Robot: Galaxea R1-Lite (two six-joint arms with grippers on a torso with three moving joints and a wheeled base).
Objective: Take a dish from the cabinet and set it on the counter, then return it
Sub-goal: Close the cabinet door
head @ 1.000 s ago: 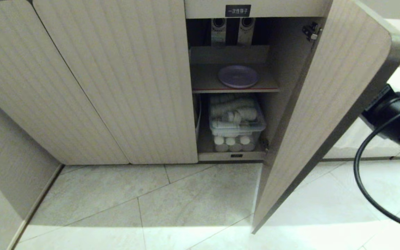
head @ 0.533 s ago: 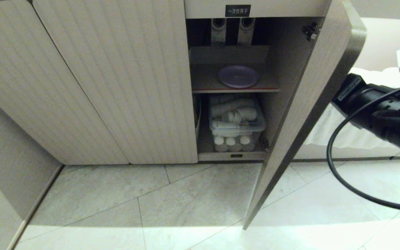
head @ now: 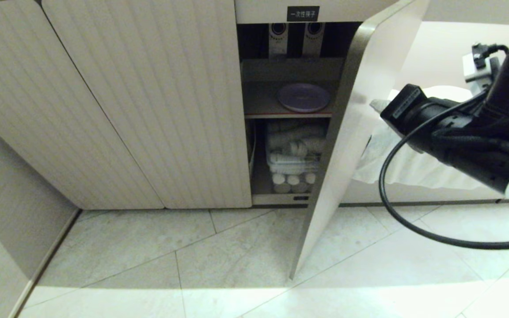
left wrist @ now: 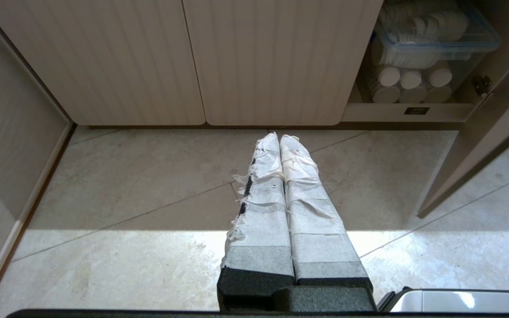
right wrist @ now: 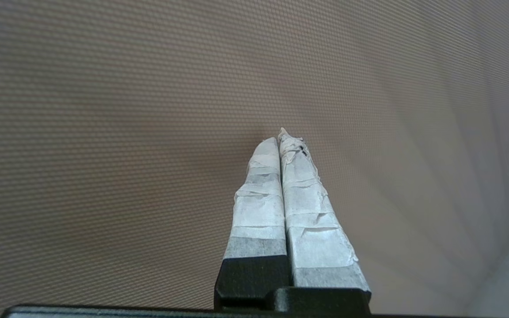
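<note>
Pressing its taped tips together, the right pincer (right wrist: 281, 141) holds nothing, close against the cabinet door (head: 351, 145).

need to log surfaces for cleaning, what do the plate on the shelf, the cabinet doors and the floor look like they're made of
The lavender plate looks like matte plastic: flat even colour, no glaze glint. The cabinet doors look like beige laminate or veneered board with fine vertical ribbing; which one is unclear. The open door shows a smooth, slightly glossy face. The floor looks like pale mottled stone or ceramic tile with thin grout lines.
</note>
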